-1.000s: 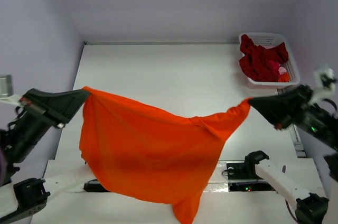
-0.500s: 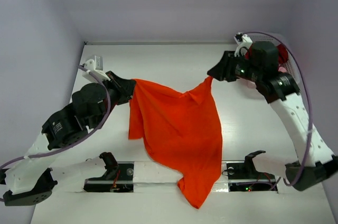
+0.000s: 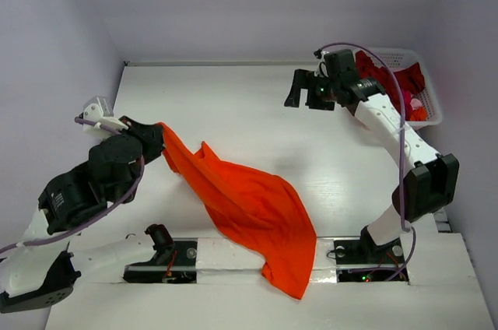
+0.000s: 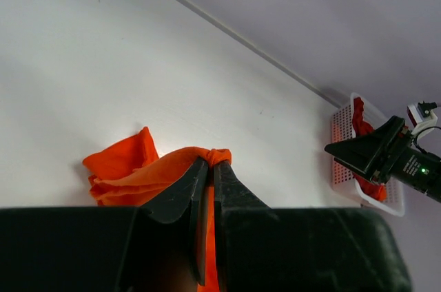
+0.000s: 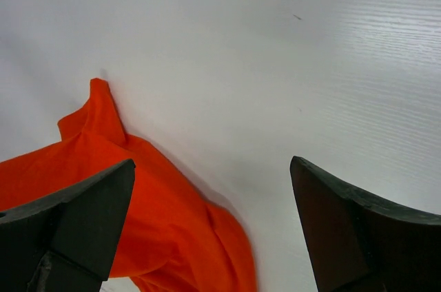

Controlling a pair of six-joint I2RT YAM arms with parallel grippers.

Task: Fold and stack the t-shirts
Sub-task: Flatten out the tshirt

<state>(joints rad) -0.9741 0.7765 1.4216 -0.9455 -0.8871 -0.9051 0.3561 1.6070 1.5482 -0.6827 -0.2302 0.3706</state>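
Observation:
The orange t-shirt [image 3: 249, 205] trails in a loose diagonal band from the left gripper across the table to the near edge. My left gripper [image 3: 158, 137] is shut on one bunched corner of it, and the jaws pinch orange t-shirt [image 4: 127, 168] at the left gripper [image 4: 210, 161] tips. My right gripper [image 3: 299, 90] hovers open and empty over the far middle of the table, apart from the cloth. In the right wrist view the right gripper [image 5: 212, 161] spans bare table, with the orange t-shirt [image 5: 158, 230] lying below its left finger. Dark red t-shirts [image 3: 381, 85] lie heaped in the basket.
A white lattice basket [image 3: 430, 112] stands at the far right corner against the wall and shows as the basket [image 4: 341, 147] in the left wrist view. Both arm bases sit along the near edge, where the shirt's lower end overhangs.
The right gripper opened and let go of its shirt corner, then drew back toward the far side. The shirt fell from its stretched spread into a slack band. The left gripper swung left, still gripping.

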